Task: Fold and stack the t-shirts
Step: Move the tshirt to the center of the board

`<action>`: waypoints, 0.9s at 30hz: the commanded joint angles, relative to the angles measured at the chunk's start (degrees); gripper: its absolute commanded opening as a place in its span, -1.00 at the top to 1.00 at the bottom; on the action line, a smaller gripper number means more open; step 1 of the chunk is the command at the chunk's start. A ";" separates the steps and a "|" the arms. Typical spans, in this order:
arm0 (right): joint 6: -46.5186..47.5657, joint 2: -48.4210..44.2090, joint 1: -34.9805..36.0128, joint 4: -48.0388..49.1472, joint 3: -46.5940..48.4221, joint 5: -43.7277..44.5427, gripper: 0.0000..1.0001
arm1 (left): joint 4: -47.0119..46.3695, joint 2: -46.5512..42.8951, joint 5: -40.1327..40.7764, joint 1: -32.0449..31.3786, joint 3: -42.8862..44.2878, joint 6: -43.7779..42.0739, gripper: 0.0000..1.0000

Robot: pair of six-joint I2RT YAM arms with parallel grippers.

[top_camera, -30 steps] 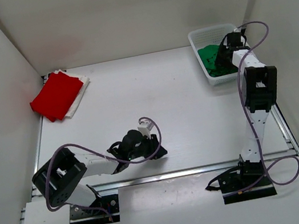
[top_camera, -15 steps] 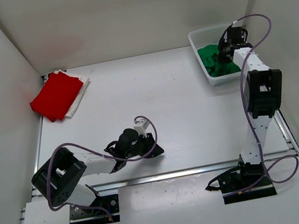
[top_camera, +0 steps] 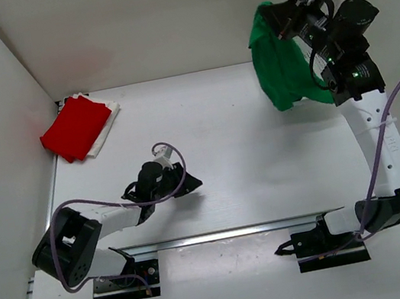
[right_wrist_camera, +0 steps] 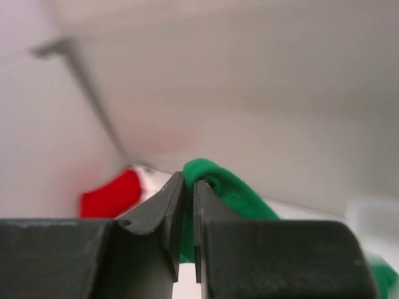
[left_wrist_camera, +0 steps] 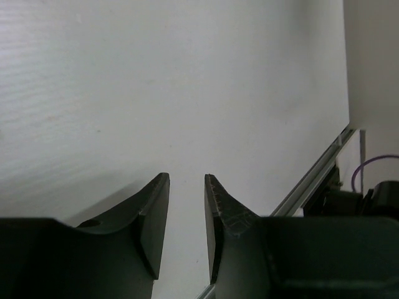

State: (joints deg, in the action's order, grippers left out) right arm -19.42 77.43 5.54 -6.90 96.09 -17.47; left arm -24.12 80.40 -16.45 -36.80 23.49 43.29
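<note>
Right gripper (right_wrist_camera: 189,185) clamping green t-shirt (top_camera: 282,65), dangling at far-right corner; left gripper (left_wrist_camera: 187,187) hovering part-open near table (top_camera: 244,134) front edge.

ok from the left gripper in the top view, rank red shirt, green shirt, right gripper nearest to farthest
From the left gripper:
1. red shirt, back left on the table
2. green shirt, hanging at back right
3. right gripper, just above, pinching the shirt's top
</note>
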 commanded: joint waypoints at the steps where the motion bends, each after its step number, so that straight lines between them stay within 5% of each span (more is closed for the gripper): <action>1: -1.33 0.88 7.08 4.44 7.86 -9.68 1.00 | 0.13 -4.28 -1.04 3.83 -1.59 2.85 0.20; 6: 0.71 8.51 15.81 -2.93 29.11 -13.63 1.00 | 0.91 -9.11 -2.53 12.34 -5.11 4.61 0.19; 9: -4.81 9.85 14.94 0.19 31.97 -19.15 1.00 | 2.32 -13.93 -2.19 17.00 -6.96 5.05 0.16; 12: -9.04 7.31 11.96 5.83 24.97 -22.78 1.00 | 5.39 -18.51 -1.40 21.58 -8.27 4.88 0.13; 20: -17.58 5.61 7.03 25.69 -22.30 -23.23 1.00 | 11.46 -26.61 1.41 29.14 -8.01 3.47 0.11; 24: -16.70 15.61 2.82 18.89 -22.82 -20.57 1.00 | 12.60 -25.48 2.82 27.93 -7.14 2.42 0.11; 27: -15.04 20.29 1.23 12.82 -18.59 -19.72 0.25 | 13.05 -24.51 4.75 25.38 -6.52 1.36 0.11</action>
State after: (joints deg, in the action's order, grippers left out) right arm -35.24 99.09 8.54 7.09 72.14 -38.37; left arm -12.73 55.64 -13.98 -9.32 15.18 46.30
